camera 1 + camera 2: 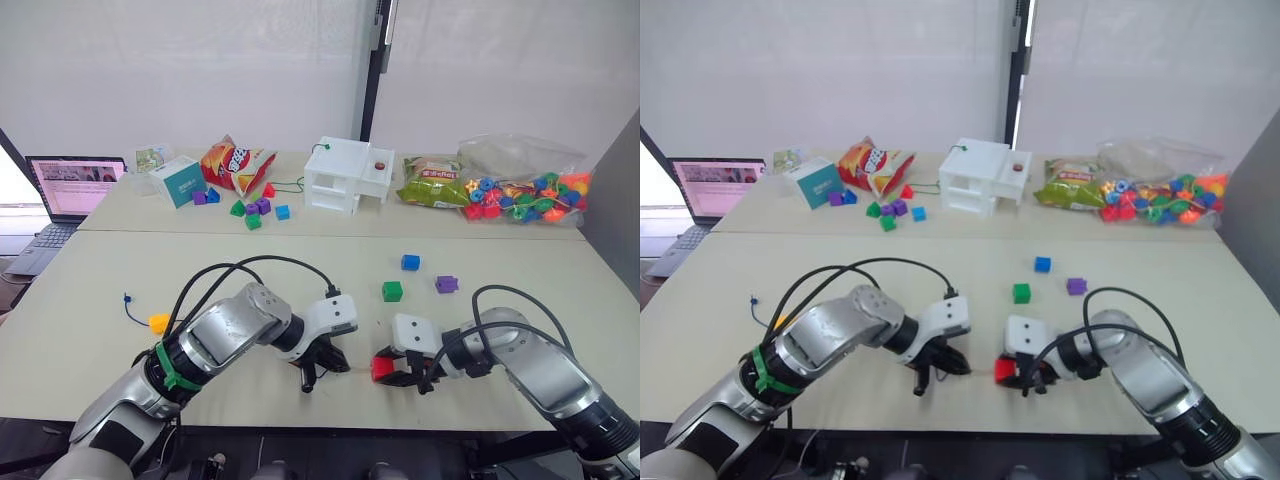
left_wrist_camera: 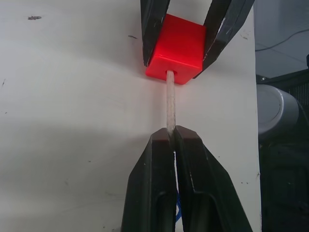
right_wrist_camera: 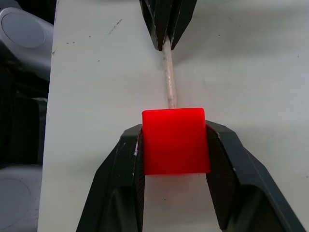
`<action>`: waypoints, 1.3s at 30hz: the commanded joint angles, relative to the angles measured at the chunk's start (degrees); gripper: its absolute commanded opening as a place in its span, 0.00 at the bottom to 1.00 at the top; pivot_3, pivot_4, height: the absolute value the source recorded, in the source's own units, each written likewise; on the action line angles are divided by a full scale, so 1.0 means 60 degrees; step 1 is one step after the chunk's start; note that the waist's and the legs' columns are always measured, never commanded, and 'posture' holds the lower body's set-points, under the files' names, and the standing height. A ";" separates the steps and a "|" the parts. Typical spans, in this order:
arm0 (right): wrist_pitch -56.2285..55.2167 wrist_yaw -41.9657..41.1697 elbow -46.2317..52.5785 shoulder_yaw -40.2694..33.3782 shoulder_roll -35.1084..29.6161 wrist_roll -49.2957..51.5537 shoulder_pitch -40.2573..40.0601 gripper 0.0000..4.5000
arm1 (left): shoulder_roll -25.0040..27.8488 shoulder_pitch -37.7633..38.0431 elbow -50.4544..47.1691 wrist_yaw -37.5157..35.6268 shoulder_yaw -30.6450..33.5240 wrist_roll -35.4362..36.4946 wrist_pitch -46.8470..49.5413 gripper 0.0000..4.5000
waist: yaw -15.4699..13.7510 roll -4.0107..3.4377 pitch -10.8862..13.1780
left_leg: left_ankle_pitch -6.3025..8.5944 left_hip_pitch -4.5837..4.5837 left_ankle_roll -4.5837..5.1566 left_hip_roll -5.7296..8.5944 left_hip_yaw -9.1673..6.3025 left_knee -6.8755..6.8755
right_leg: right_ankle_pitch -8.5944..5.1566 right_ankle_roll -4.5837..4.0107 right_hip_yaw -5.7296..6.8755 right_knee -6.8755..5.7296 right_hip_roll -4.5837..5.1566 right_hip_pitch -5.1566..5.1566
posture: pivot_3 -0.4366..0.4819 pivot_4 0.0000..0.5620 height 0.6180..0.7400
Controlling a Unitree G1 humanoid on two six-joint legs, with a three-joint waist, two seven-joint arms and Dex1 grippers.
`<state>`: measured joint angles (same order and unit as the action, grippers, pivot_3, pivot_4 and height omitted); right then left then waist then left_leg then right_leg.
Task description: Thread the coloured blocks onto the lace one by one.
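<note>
Pinching the pale stiff tip of the thin blue lace (image 2: 170, 104) between closed left fingers (image 2: 193, 183), with the tip's end entered into the hole of the small red plastic cube block (image 3: 175, 140). Clamped that red block on two opposite sides with the right fingers (image 3: 231, 169), low over the near edge of the pale worktop (image 1: 300, 270). Left green (image 1: 392, 291), blue (image 1: 410, 262) and purple (image 1: 446, 284) blocks lying apart farther back, the yellow-orange block (image 1: 159, 322) beside the lace's far end at the left.
</note>
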<state>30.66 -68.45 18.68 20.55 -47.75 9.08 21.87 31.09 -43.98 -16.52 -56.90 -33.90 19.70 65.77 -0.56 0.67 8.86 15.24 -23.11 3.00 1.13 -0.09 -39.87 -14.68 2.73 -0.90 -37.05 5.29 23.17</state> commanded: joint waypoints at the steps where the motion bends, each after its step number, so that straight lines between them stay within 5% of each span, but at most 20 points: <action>1: 0.0178 -0.0056 0.0202 0.0367 0.0119 -0.0036 -0.0117 0.26 | -0.0218 -0.0198 -0.0206 0.0167 0.0193 0.0181 0.0105 0.00 | 0.0002 0.0000 0.0000 | 0.0000 0.0000 0.0000 0.0000 0.0000 0.0000 | 0.0000 0.0000 0.0000 0.0000 0.0000 0.0000 | 0.48 0.27 1.00; 11: 0.0918 0.0441 0.0490 0.0382 0.0554 -0.0008 -0.0131 0.26 | -0.1296 0.0377 0.0049 0.1116 0.0484 0.0181 -0.0297 0.00 | 0.0043 0.0001 -0.0002 | -0.0003 0.0008 -0.0005 -0.0003 0.0000 -0.0001 | 0.0001 -0.0001 -0.0006 -0.0008 -0.0002 -0.0003 | 0.48 0.27 1.00; 19: 0.1214 0.0772 0.0503 0.0439 0.1087 -0.0153 -0.0055 0.26 | -0.1473 0.1254 0.1037 0.0714 0.0511 -0.0514 -0.3737 0.00 | 0.0057 0.0011 -0.0007 | -0.0008 0.0061 -0.0014 -0.0008 0.0002 0.0005 | 0.0004 -0.0010 -0.0011 -0.0002 0.0003 -0.0053 | 0.48 0.27 1.00; 30: 0.1257 0.0812 0.0517 0.0267 0.0807 -0.0216 -0.0328 0.26 | 0.0063 0.1798 0.1187 -0.0896 0.1153 -0.0714 -0.5743 0.80 | 0.0233 0.0013 -0.0006 | -0.0011 0.0062 -0.0018 -0.0015 0.0003 0.0035 | 0.0001 -0.0021 -0.0014 -0.0003 0.0002 -0.0029 | 0.48 0.27 1.00; 39: 0.1227 0.0898 0.0386 0.0192 0.0759 -0.0250 -0.0299 0.26 | 0.0636 0.2668 0.1752 -0.0990 0.1077 -0.1565 -0.6871 0.80 | 0.0207 0.0018 -0.0007 | -0.0011 0.0049 -0.0018 -0.0015 0.0000 0.0027 | 0.0001 -0.0022 -0.0006 -0.0005 0.0002 -0.0022 | 0.48 0.27 1.00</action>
<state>37.68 -63.39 21.31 19.83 -43.26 7.74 20.94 34.98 -28.50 -6.30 -63.21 -27.95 11.35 25.79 0.69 0.78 8.82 15.17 -22.81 2.89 1.05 -0.08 -39.70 -14.67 2.60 -0.94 -37.09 5.30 23.04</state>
